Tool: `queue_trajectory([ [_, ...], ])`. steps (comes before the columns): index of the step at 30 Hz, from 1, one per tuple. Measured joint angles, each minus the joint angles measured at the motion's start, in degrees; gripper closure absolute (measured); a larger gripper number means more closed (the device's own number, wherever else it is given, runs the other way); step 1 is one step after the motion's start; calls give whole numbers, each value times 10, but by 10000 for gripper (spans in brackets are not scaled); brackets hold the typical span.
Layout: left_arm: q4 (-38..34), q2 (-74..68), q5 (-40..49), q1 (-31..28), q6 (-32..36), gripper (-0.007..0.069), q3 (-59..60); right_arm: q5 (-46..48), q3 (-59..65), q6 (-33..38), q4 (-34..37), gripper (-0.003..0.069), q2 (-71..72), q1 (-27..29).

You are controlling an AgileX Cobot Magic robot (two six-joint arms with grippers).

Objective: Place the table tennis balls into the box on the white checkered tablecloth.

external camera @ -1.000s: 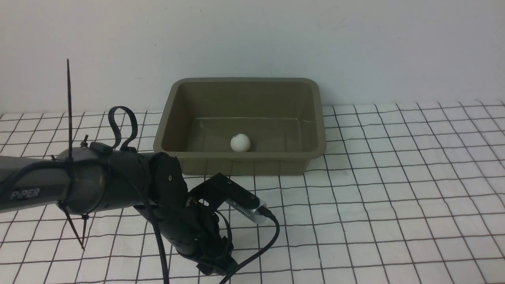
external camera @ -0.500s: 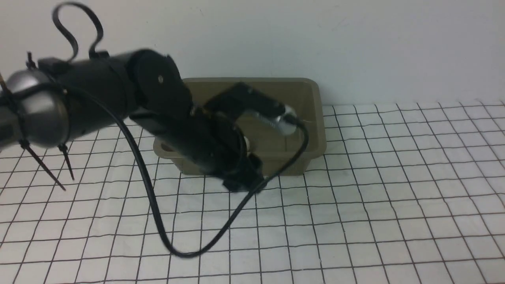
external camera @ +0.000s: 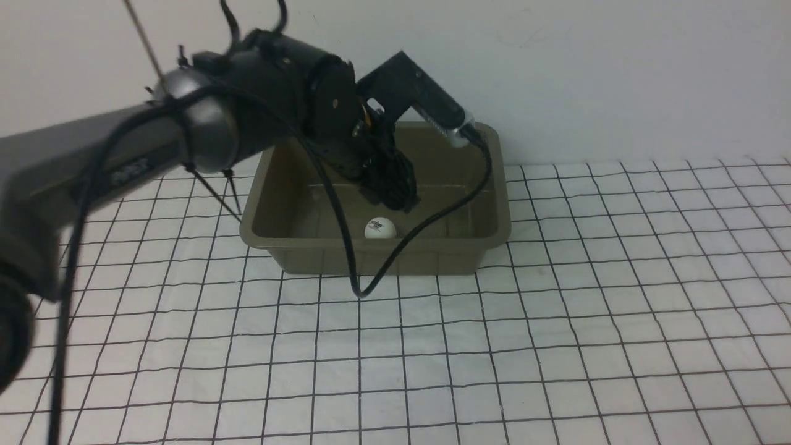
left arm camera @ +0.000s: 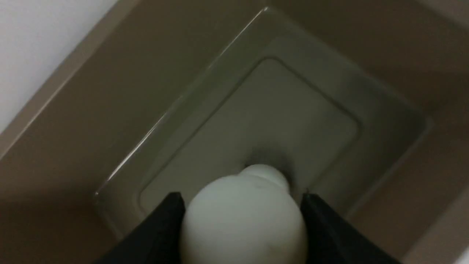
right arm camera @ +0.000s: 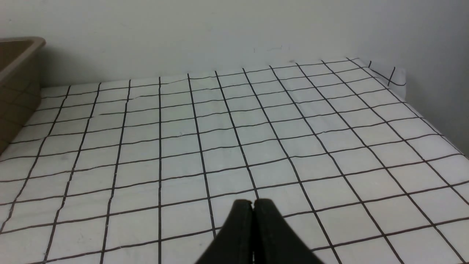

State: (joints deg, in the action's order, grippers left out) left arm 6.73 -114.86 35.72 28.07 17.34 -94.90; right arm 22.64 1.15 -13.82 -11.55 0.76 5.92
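The olive-grey box stands at the back of the white checkered tablecloth. One white table tennis ball with a dark printed mark lies on the box floor near the front wall. My left gripper hangs over the box, well above that ball. In the left wrist view the left gripper is shut on a second table tennis ball, and the lying ball peeks out behind it over the box floor. My right gripper is shut and empty, low over the tablecloth.
The left arm's black cable loops down in the air in front of the box's front wall. A white wall stands right behind the box. The right wrist view shows the box's corner at one side and the cloth's far edge against the wall.
My left arm has risen from low over the front of the cloth and swung forward over the box, holding its gripper above it. The ball lying in the box has barely moved.
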Motion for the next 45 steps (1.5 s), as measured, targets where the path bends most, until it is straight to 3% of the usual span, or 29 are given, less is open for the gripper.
queue_trajectory([
  [10,59,-87,-18,0,-28,265,-13,0,0,0,0,669,0,0],
  [16,75,-93,-32,0,-55,161,-21,0,0,0,0,669,0,0],
  [21,105,-94,-3,0,-76,162,-50,0,0,0,0,669,0,0],
  [25,127,-79,75,0,-97,242,-95,0,0,0,0,669,0,0],
  [33,138,60,206,0,-111,590,-127,0,0,0,0,669,0,0],
  [37,108,145,243,0,-110,629,-127,0,0,0,0,669,0,0],
  [45,83,312,273,0,-105,629,-84,0,0,0,0,669,0,0],
])
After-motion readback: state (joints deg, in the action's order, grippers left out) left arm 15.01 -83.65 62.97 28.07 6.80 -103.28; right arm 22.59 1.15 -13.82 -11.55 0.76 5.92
